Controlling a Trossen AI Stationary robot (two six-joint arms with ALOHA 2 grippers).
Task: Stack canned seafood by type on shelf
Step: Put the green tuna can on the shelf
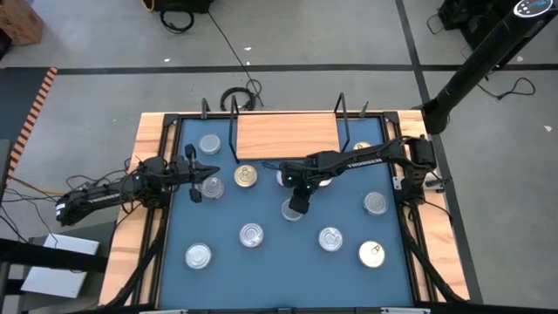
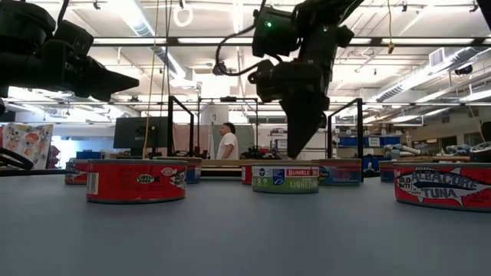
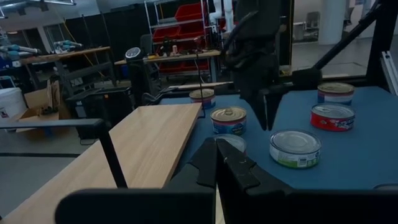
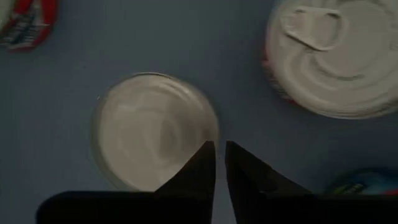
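The shelf (image 1: 288, 135), a light wooden board with black wire uprights, stands at the table's far middle and holds no tins. Several flat tins lie on the blue mat. My right gripper (image 4: 219, 155) is slightly open and points down just above a silver-topped tin (image 4: 155, 130) at the mat's middle (image 1: 292, 209). In the low view its tips (image 2: 295, 149) hang a little above that green-labelled tin (image 2: 285, 178). My left gripper (image 3: 219, 163) is shut, level near the mat's left side (image 1: 205, 179), close to a silver tin (image 1: 212, 186).
Other tins lie about: a gold-topped one (image 1: 247, 176) next to the shelf's left upright, silver ones (image 1: 251, 235) (image 1: 330, 238) (image 1: 198, 255) toward the near edge, and a gold one (image 1: 372, 254) near right. A person (image 2: 227, 142) stands far behind the table.
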